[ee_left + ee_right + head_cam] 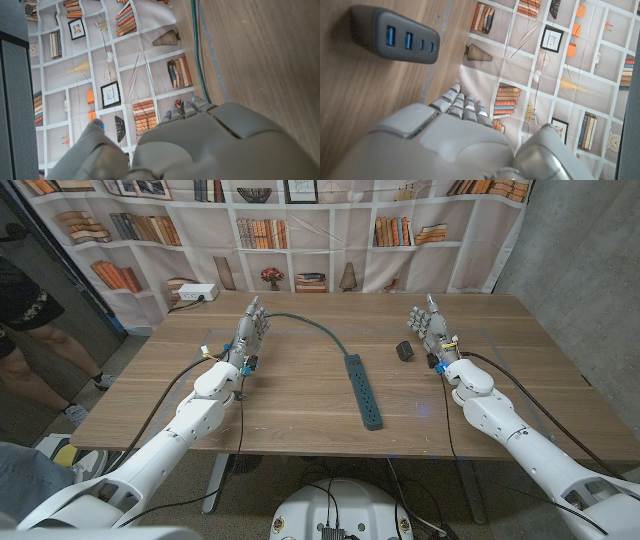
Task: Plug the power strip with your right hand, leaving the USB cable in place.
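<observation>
While both arms reach over the table [300, 405], the right hand [431, 325] hovers on its edge with fingers forward and loosely apart, holding nothing and touching no object; the left hand [250, 330] hovers the same way on the other side, also holding nothing. Between them the strip [364, 391] lies flat along the wood, well apart from the right hand and nearer the table's middle; its green cord [300, 320] curves away toward the far left, passing just beside the left hand's fingers. A small dark charger [404, 351] sits near the right hand, on its inner side, not touching it; the right wrist view shows this charger's face with blue USB ports. A white outlet box [194, 294] rests on the table near the far left corner; a person [25, 330] stands at the left edge.
</observation>
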